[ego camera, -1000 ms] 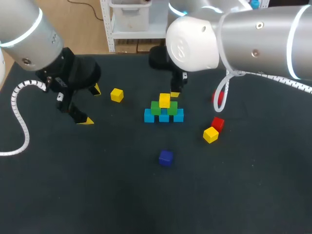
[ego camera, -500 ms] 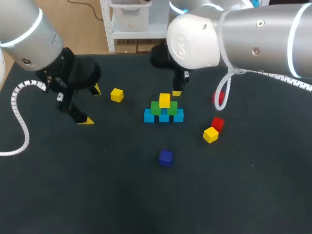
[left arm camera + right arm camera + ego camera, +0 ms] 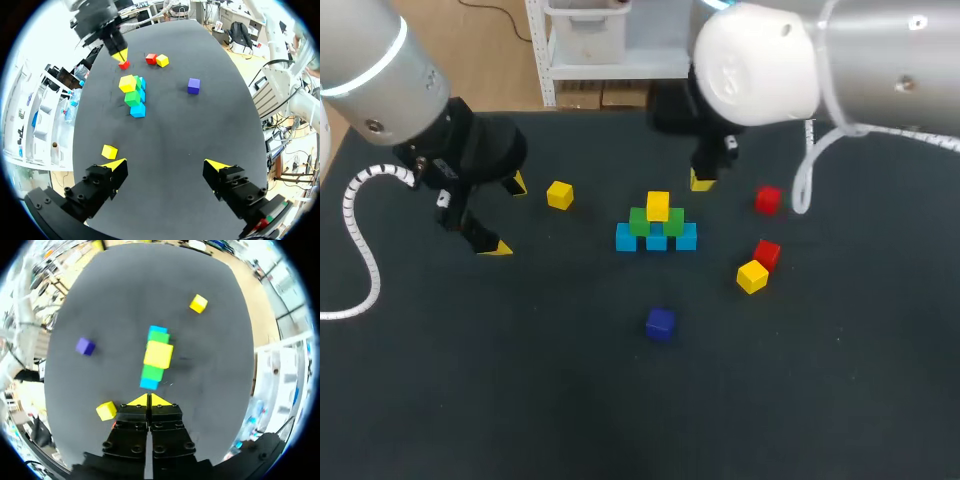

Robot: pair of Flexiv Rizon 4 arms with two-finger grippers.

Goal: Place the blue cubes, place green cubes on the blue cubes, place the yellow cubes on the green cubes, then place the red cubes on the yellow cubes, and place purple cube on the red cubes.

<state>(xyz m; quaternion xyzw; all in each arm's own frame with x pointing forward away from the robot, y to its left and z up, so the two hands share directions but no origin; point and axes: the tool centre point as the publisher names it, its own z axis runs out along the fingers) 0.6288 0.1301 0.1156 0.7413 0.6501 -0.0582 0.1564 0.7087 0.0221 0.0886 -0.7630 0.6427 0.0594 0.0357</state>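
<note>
— Yellow is topmost: one yellow cube [image 3: 658,206] is seated on two green cubes [image 3: 657,222], which are seated on a row of three blue cubes [image 3: 656,238]. This stack [image 3: 657,224] is taken as the landmark.

— Noted. State of the fingers?

— The right gripper [image 3: 703,181] is held just to the right of the stack. Its fingers are pressed together with nothing between them, as confirmed in the right wrist view. The left gripper [image 3: 507,215] is held well to the stack's left, with its fingers spread wide and nothing held.

— Which relation is the coming pick decided by?

— Red is judged to be due next.
- A red cube [image 3: 767,200] lies to the stack's right and slightly behind it, near the right gripper.
- A second red cube [image 3: 768,253] lies to the stack's right and slightly in front, just beside a loose yellow cube [image 3: 752,276]; contact between them cannot be told.
- The right arm is judged nearer to both red cubes.
- The other loose yellow cube [image 3: 559,195] lies to the stack's left, nearer the left gripper.
- The purple cube [image 3: 660,323] lies in front of the stack, apart from it, on the black tabletop [image 3: 820,390].

— Long axis? Labels?

— No long axis is recorded, the pieces being cubes. No print or label is seen on any of them.
</note>
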